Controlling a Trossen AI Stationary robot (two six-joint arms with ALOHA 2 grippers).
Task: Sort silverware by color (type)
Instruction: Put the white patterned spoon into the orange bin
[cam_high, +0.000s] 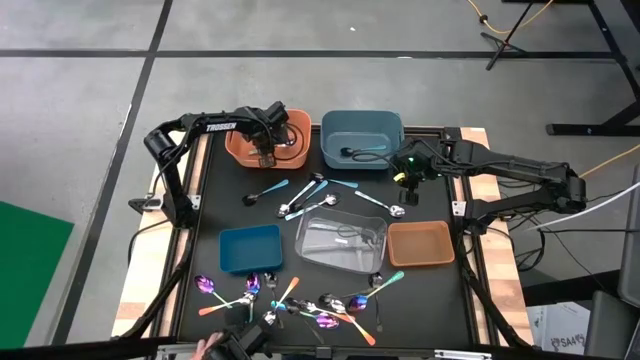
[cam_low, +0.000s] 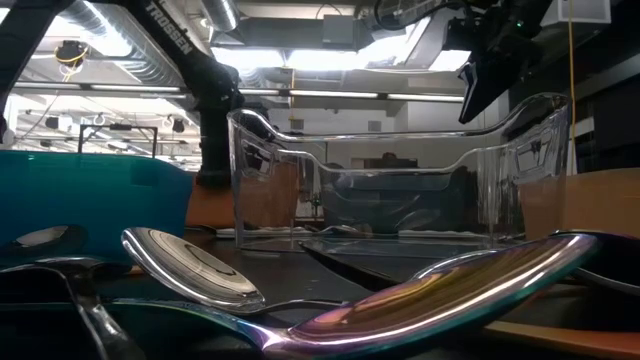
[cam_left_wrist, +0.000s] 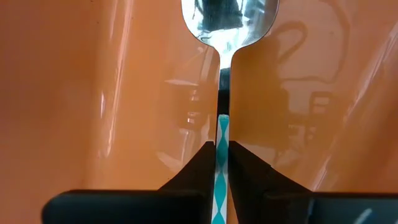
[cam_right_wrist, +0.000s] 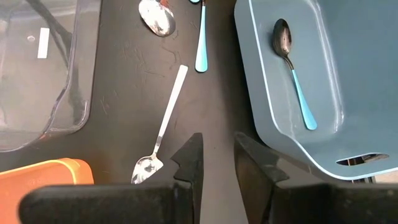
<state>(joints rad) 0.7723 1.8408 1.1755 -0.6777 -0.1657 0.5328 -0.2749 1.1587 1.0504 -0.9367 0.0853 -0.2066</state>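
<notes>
Left wrist view shows the left tool (cam_left_wrist: 222, 163) down inside the orange bin (cam_left_wrist: 93, 93), its two dark fingers (cam_left_wrist: 198, 167) pressed close against the teal-patterned handle of a spoon (cam_left_wrist: 228, 22) whose silver bowl hangs toward the bin floor. The tool looks nearly closed on that handle, though whether the grip has begun to slacken cannot be told. In the high view this tool sits over the orange bin (cam_high: 245, 150) at the far left of the tabletop (cam_high: 210, 215).

The right tool (cam_right_wrist: 217, 157) hovers partly open and empty above the tabletop beside the blue-grey bin (cam_right_wrist: 273, 106), which already holds a teal-handled spoon (cam_right_wrist: 292, 68). A pale-handled silver spoon (cam_right_wrist: 160, 130) lies just beside it.

The risk, as I judge it: teal-handled pieces may end up split between two bins. Released from this height, the spoon could also bounce or lean on the wall.
</notes>
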